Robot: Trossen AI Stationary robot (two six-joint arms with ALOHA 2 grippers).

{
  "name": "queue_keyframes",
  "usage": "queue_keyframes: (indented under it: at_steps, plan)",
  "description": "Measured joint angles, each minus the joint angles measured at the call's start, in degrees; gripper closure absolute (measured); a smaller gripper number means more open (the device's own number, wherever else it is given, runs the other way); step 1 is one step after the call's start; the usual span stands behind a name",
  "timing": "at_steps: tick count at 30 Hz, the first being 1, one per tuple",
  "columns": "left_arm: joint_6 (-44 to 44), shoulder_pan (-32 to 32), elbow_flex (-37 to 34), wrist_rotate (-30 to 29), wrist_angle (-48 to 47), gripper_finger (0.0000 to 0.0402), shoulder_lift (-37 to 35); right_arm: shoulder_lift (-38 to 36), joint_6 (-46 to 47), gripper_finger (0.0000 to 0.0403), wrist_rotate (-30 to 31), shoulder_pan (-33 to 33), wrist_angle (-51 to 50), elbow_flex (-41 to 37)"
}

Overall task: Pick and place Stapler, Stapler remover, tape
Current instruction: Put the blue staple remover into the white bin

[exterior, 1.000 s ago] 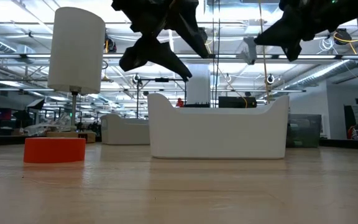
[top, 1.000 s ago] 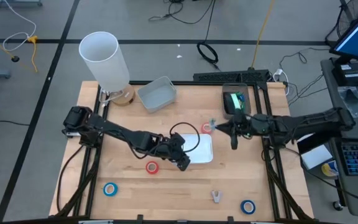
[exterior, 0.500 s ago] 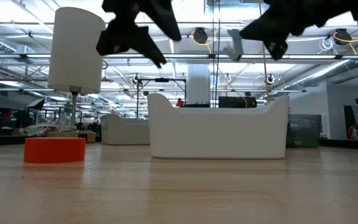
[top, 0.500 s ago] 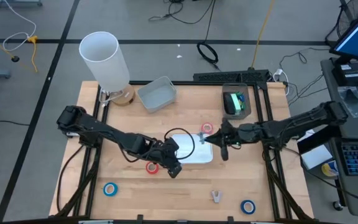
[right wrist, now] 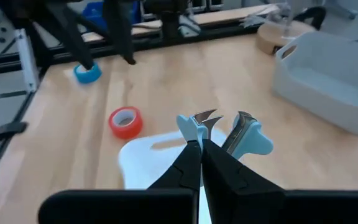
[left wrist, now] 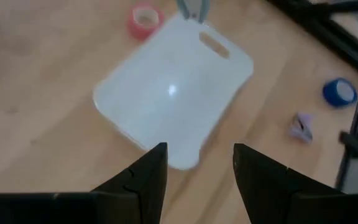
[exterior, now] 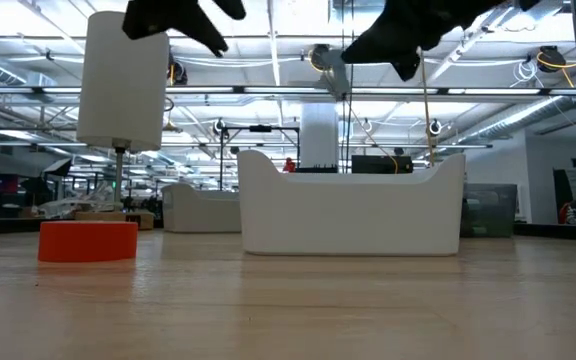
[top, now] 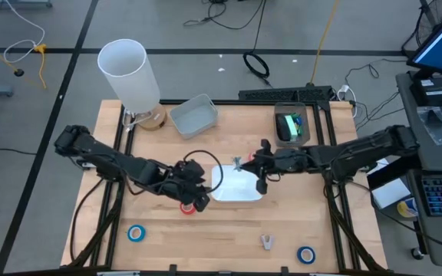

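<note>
Right now the right gripper [right wrist: 201, 144] hangs above the far edge of the white tray [top: 240, 184] at mid-worktop, its jaws pinched shut on one light blue wing of the staple remover [right wrist: 225, 132]. That tool looks small, light and stiff, with smooth plastic wings and thin metal claws, so a hold on a single wing could let it swivel; squeezing across both wings would likely be steadier. The left gripper [left wrist: 196, 167] hovers just left of the tray over a red tape roll [top: 187, 205], jaws about half open and empty. Such rolls seem light and rigid, best pinched across the ring. Another red roll [right wrist: 125, 121] sits by the tray; blue rolls [top: 136, 233] lie near the front edge.
</note>
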Motion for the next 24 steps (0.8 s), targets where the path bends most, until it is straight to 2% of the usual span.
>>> queue_keyframes:
  at_steps: [3, 9, 18, 24]
  plan:
    - [0.0, -1.0, 0.0, -2.8, -2.2, 0.0220, -2.2, 1.4, -1.2, 0.0403, 0.0, -2.3, 0.3, 1.7]
    - [-1.5, -2.3, 0.0, -4.8, -6.7, 0.0220, -4.6, 4.3, -4.5, 0.0403, -1.5, -6.6, 0.1, 5.7]
    - [-11.5, -6.6, 0.0, -8.4, -13.3, 0.0220, -5.3, 9.3, -9.8, 0.0403, -2.7, -9.2, 0.9, 10.4]
    - [-21.6, -9.9, 0.0, -11.8, -20.2, 0.0220, -5.3, 11.8, -12.0, 0.0403, -3.4, -10.5, 1.3, 13.0]
